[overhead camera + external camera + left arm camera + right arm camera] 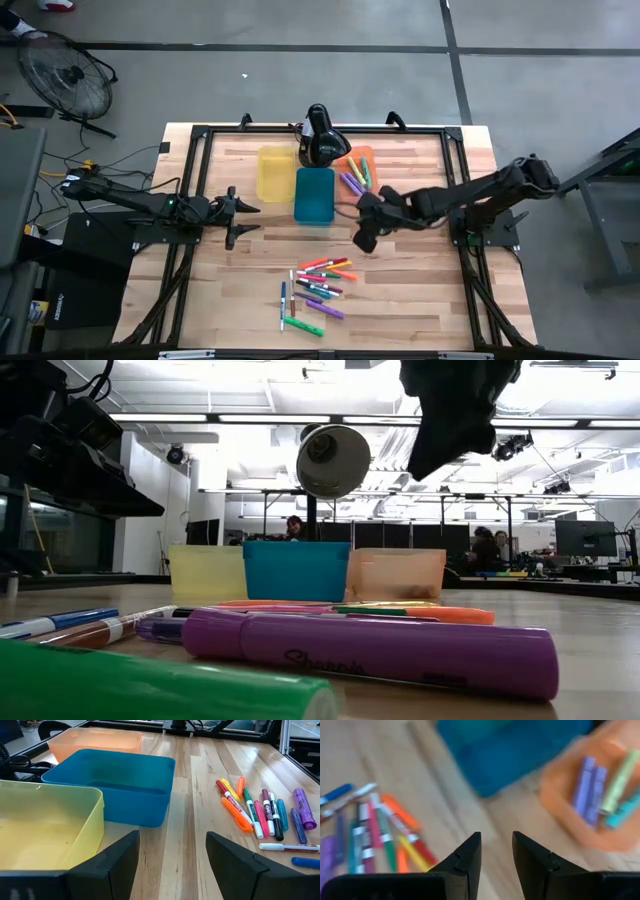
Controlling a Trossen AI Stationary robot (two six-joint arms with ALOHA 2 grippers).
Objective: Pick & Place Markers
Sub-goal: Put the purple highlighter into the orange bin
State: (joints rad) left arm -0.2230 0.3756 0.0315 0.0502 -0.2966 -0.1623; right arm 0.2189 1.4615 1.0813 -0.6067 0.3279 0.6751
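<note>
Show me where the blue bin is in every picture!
High view: the blue bin sits mid-table, between the yellow bin and the orange bin.
Low view: center, far behind the markers.
Left wrist view: upper middle, open and bare inside.
Right wrist view: blurry, along the top.
Shared landmark: the orange bin beside it.

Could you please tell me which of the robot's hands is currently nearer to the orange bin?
The right hand. It hangs empty over bare table just in front of the orange bin, between it and the loose markers. The left hand waits open beyond the yellow bin, farther away.
</note>
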